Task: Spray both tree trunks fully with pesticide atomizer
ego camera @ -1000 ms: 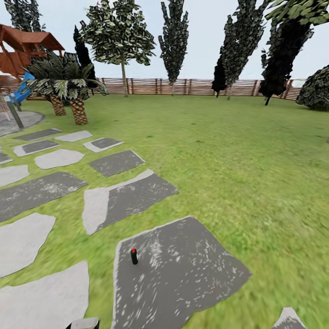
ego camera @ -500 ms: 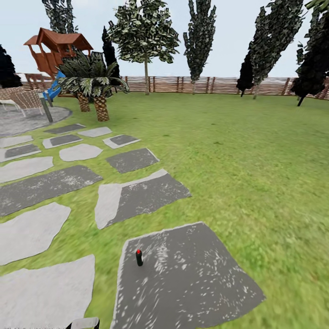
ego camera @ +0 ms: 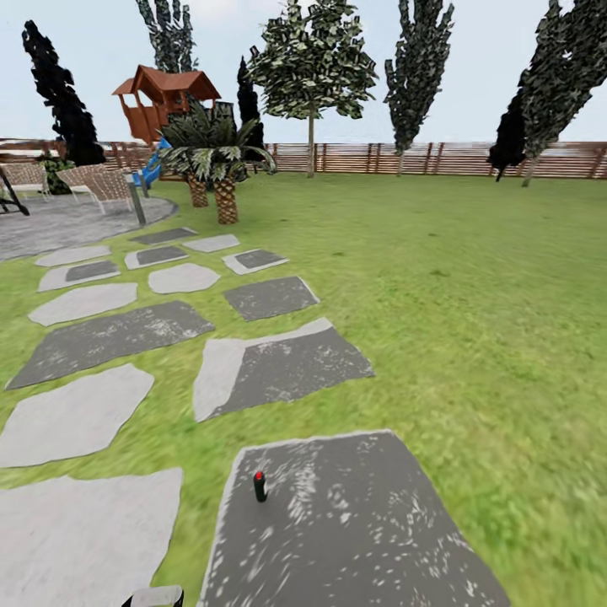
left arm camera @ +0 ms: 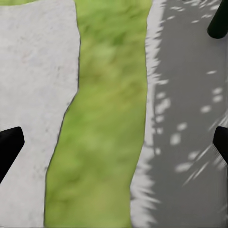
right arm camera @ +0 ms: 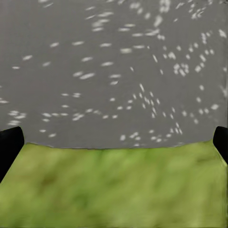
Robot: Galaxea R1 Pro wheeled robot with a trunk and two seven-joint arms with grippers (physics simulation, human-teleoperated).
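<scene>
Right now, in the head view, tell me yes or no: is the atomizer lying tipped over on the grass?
No, the pesticide atomizer stands upright on a dark grey slab, red top up.

No readable text, labels, brands, numbers or signs in any view. Pesticide atomizer [ego camera: 260, 486], standing on the dark grey slab [ego camera: 362, 523], is too small to make out any marking. Nothing legible on the wooden fence [ego camera: 455, 158] or the playhouse [ego camera: 166, 103] beyond that slab.

Red-roofed playhouse [ego camera: 166, 105] w/ blue slide [ego camera: 152, 166], palms [ego camera: 216, 160], wicker chairs [ego camera: 101, 183].
</scene>
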